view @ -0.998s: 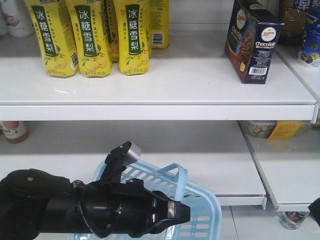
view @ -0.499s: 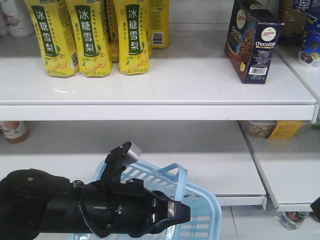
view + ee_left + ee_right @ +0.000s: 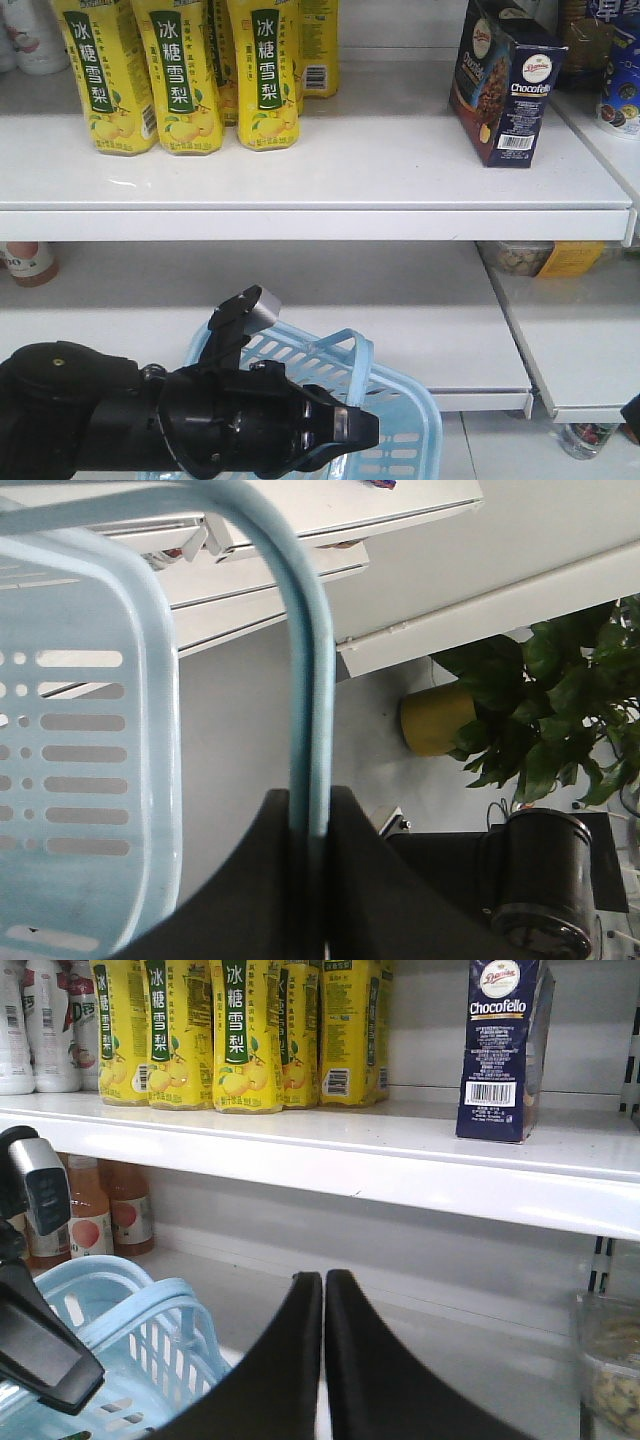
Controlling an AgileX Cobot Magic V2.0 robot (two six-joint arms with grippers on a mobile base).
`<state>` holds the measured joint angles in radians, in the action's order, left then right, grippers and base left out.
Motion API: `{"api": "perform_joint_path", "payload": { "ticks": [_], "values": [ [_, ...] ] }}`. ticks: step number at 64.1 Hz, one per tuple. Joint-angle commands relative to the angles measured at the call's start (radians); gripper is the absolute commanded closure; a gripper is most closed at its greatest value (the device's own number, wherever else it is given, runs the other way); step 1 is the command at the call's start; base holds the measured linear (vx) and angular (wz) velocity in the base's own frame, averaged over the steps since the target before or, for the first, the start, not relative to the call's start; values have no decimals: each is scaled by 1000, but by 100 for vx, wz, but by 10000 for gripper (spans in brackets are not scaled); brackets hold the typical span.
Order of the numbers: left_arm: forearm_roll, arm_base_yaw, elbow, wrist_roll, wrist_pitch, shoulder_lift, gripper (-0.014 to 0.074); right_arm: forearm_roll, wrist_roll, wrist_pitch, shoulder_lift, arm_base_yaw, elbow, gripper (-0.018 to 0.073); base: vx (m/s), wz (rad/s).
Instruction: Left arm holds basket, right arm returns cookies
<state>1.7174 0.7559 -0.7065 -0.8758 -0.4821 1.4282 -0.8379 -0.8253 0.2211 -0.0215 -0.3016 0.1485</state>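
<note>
The cookies (image 3: 505,85) are a dark navy box standing upright at the right end of the upper shelf, also in the right wrist view (image 3: 497,1050). The light blue basket (image 3: 400,430) hangs low in front of the lower shelf. My left gripper (image 3: 310,795) is shut on the basket's looped handle (image 3: 305,680), and the basket's slatted wall (image 3: 90,730) is to its left. The bulky left arm (image 3: 200,420) fills the bottom left. My right gripper (image 3: 323,1278) is shut on nothing, low and well below the cookies, to the right of the basket (image 3: 130,1330).
Yellow drink cartons (image 3: 180,75) stand in a row on the upper shelf (image 3: 320,180), left of the cookies. Bottles (image 3: 28,262) stand at the left of the lower shelf (image 3: 400,300), and a food tub (image 3: 540,258) at its right. A potted plant (image 3: 540,710) stands on the floor.
The left arm and the basket have dropped slightly and shifted a little left. The cookies have stayed where they were on the shelf.
</note>
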Motion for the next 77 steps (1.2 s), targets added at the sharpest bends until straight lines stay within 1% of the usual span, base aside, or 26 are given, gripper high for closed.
{"api": "perform_joint_path", "payload": {
  "ticks": [1, 12, 19, 21, 25, 31, 34, 35, 38, 39, 40, 41, 43, 44, 45, 46, 49, 50, 53, 54, 56, 59, 61, 65, 72, 77],
  "values": [
    [61, 25, 5, -19, 22, -83, 603, -6, 0, -48, -15, 2, 28, 567, 0, 0],
    [59, 108, 136, -19, 154, -219, 603, -7, 0, -47, -15, 2, 28, 567, 0, 0],
    [46, 131, 222, -19, 212, -305, 603, -7, 0, -47, -15, 2, 28, 567, 0, 0],
    [19, 131, 242, -19, 217, -333, 603, -7, 0, -47, -15, 2, 28, 567, 0, 0],
    [-74, 131, 271, -19, 219, -383, 603, -7, 0, -47, -15, 2, 28, 567, 0, 0],
    [-267, 131, 319, -8, 219, -483, 603, -7, 0, -47, -15, 2, 28, 567, 0, 0],
    [-357, 131, 335, 36, 222, -553, 603, -7, 0, -47, -15, 2, 28, 567, 0, 0],
    [-398, 131, 341, 66, 226, -570, 603, -7, 0, -47, -15, 2, 28, 567, 0, 0],
    [-484, 131, 351, 144, 241, -632, 603, -7, 0, -47, -15, 2, 28, 567, 0, 0],
    [-529, 131, 355, 189, 248, -657, 603, -7, 0, -47, -15, 2, 28, 567, 0, 0],
    [-560, 131, 358, 222, 253, -674, 603, -7, 0, -47, -15, 2, 28, 567, 0, 0],
    [-593, 131, 363, 273, 257, -690, 603, -7, 0, -47, -15, 2, 28, 567, 0, 0],
    [-677, 131, 369, 363, 271, -729, 603, -7, 0, -47, -15, 2, 28, 567, 0, 0],
    [-732, 131, 374, 400, 275, -743, 603, -7, 0, -47, -15, 2, 28, 567, 0, 0],
    [-767, 131, 379, 436, 281, -757, 603, -7, 0, -47, -15, 2, 28, 567, 0, 0],
    [-821, 131, 382, 491, 286, -778, 603, -7, 0, -47, -15, 2, 28, 567, 0, 0],
    [-927, 131, 400, 597, 297, -823, 603, -7, 0, -47, -15, 2, 28, 567, 0, 0],
    [-977, 131, 407, 646, 301, -835, 603, -7, 0, -47, -15, 2, 28, 567, 0, 0],
    [-1076, 131, 425, 736, 306, -874, 603, -7, 0, -47, -15, 2, 28, 567, 0, 0],
    [-1123, 131, 433, 775, 309, -890, 603, -7, 0, -47, -15, 2, 28, 567, 0, 0],
    [-1179, 131, 444, 832, 313, -910, 603, -7, 0, -47, -15, 2, 28, 567, 0, 0],
    [-1270, 131, 465, 896, 329, -943, 603, -7, 0, -47, -15, 2, 28, 567, 0, 0],
    [-1315, 131, 483, 925, 347, -964, 603, -7, 0, -47, -15, 2, 28, 567, 0, 0],
    [-1365, 131, 524, 945, 411, -999, 603, -7, 0, -47, -15, 2, 28, 567, 0, 0],
    [-1387, 129, 605, 945, 548, -1061, 603, -7, 0, -47, -15, 2, 28, 567, 0, 0],
    [-1391, 109, 654, 945, 595, -1112, 603, -7, 0, -47, -15, 2, 28, 567, 0, 0]
  ]
}}
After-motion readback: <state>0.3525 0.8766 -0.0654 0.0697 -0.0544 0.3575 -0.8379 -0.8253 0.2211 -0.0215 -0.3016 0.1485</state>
